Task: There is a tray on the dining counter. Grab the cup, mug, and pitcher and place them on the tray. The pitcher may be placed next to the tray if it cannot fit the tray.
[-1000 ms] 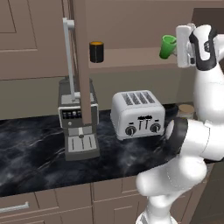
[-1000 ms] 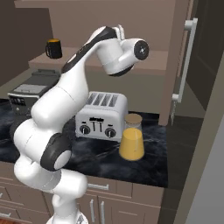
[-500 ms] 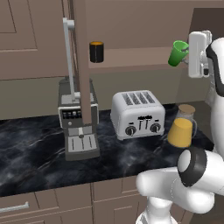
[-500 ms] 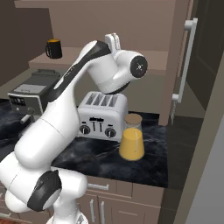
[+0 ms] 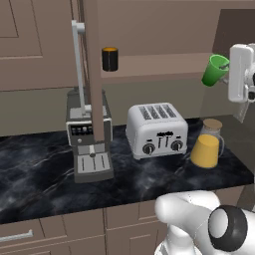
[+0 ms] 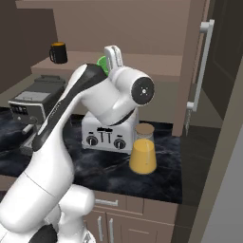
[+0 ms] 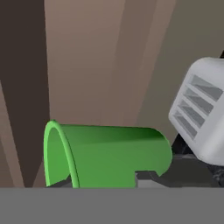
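Note:
The green cup (image 5: 215, 69) hangs tilted on its side in the air, right of the wall shelf and above the pitcher, with my gripper (image 5: 224, 73) shut on it. The hand view has the cup (image 7: 109, 151) lying across my fingertips (image 7: 146, 177). From the right base, a sliver of the cup (image 6: 101, 61) peeks out behind the arm. The black mug (image 5: 109, 59) (image 6: 58, 52) with its orange inside stands on the shelf. The pitcher (image 5: 206, 145) (image 6: 143, 152) of orange liquid stands on the counter right of the toaster. The tray and the dining counter are out of view.
A silver toaster (image 5: 157, 130) (image 6: 105, 135) and a coffee machine (image 5: 89, 137) stand on the black marble worktop (image 5: 45, 174). An open wall cabinet door with a long handle (image 6: 199, 66) stands at the right side. An open cabinet door, seen edge-on, stands in front of the shelf.
The arm has swung to the right, carrying the cup right and a little lower, away from the shelf. Mug, pitcher and toaster have stayed put.

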Robot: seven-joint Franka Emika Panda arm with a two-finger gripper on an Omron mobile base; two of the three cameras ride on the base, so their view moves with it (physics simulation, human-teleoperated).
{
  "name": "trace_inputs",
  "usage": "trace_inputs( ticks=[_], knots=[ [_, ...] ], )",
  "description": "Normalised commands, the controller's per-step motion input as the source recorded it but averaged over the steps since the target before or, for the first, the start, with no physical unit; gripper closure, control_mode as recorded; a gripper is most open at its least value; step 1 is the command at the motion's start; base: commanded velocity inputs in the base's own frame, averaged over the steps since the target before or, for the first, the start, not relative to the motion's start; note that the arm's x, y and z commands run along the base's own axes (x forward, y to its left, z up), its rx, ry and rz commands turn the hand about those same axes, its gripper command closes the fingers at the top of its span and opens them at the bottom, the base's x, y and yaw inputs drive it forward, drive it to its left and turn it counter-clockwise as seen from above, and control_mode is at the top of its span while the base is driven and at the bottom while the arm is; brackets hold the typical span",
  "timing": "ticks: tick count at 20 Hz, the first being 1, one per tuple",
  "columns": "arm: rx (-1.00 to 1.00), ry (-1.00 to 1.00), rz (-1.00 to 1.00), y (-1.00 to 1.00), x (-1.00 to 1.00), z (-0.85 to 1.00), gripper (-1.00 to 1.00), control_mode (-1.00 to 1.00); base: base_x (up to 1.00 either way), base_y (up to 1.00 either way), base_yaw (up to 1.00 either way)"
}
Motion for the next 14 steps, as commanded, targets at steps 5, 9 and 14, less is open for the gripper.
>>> trace_inputs(
  ticks=[5, 9, 14],
  knots=[
    [-0.05, 0.07, 0.00, 0.05, -0.71, 0.00, 1.00, -1.00, 0.00, 0.00, 0.00],
    [-0.07, 0.15, 0.00, 0.09, -0.56, 0.00, 1.00, -1.00, 0.00, 0.00, 0.00],
    [-0.08, 0.18, 0.00, 0.14, -0.40, 0.00, 1.00, -1.00, 0.00, 0.00, 0.00]
  ],
)
